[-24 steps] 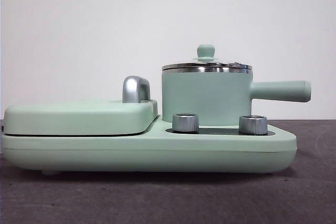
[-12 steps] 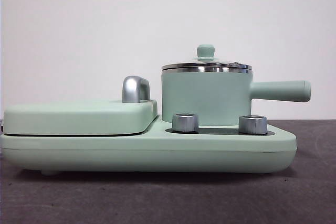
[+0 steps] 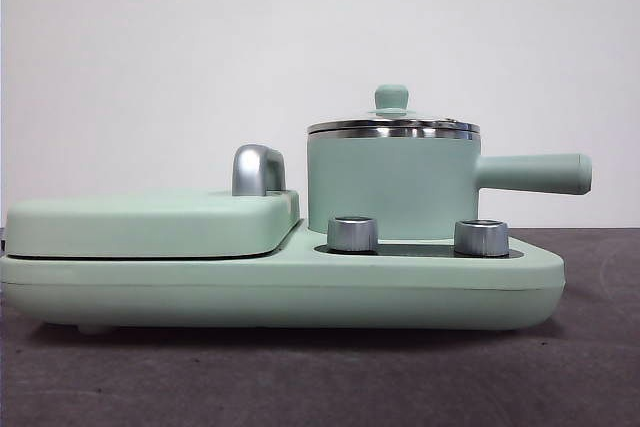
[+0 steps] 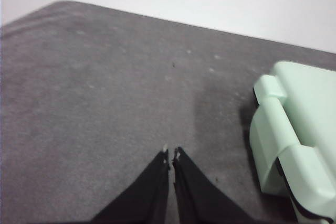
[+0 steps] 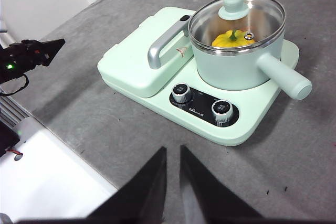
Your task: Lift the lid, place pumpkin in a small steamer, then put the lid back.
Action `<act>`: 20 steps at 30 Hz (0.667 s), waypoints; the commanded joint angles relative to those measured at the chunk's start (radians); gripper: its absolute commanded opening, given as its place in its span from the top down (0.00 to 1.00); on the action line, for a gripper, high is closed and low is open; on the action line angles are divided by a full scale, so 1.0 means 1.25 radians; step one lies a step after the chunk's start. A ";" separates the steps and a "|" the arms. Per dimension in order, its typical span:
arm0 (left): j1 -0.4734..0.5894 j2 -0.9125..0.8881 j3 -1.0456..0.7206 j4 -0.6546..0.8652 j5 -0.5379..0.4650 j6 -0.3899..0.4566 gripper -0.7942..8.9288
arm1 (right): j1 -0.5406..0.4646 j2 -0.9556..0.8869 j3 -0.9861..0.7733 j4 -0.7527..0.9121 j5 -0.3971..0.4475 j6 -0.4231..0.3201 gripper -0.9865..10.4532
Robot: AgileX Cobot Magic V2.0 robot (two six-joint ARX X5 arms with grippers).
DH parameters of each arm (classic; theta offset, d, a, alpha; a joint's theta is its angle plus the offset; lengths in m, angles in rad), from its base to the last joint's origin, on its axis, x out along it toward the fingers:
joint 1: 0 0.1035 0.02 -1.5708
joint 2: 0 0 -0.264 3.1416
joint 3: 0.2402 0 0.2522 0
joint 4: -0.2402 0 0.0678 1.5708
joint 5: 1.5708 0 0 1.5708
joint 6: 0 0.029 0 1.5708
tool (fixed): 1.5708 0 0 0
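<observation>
Pumpkin [image 5: 231, 39] inside the small steamer [image 3: 392, 187], lid [image 3: 393, 126] seated on top, our left gripper [image 4: 171, 155] pinched closed over bare table [image 4: 94, 108], our right gripper [image 5: 172, 151] narrowly parted, well back from the cooker [image 5: 157, 66].

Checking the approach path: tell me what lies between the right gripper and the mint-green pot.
In the right wrist view, bare grey tabletop, then the appliance's black control panel with two steel dials, separates the right gripper from the small steamer.
</observation>
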 commanded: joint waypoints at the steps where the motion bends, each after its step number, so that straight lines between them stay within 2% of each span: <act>1: 0.002 -0.001 -0.020 0.012 -0.003 0.014 0.90 | 0.004 0.002 0.006 0.008 -0.001 0.007 0.88; 20: 0.002 -0.001 -0.020 0.009 -0.003 0.015 0.90 | 0.004 0.002 0.006 0.008 -0.001 0.007 0.88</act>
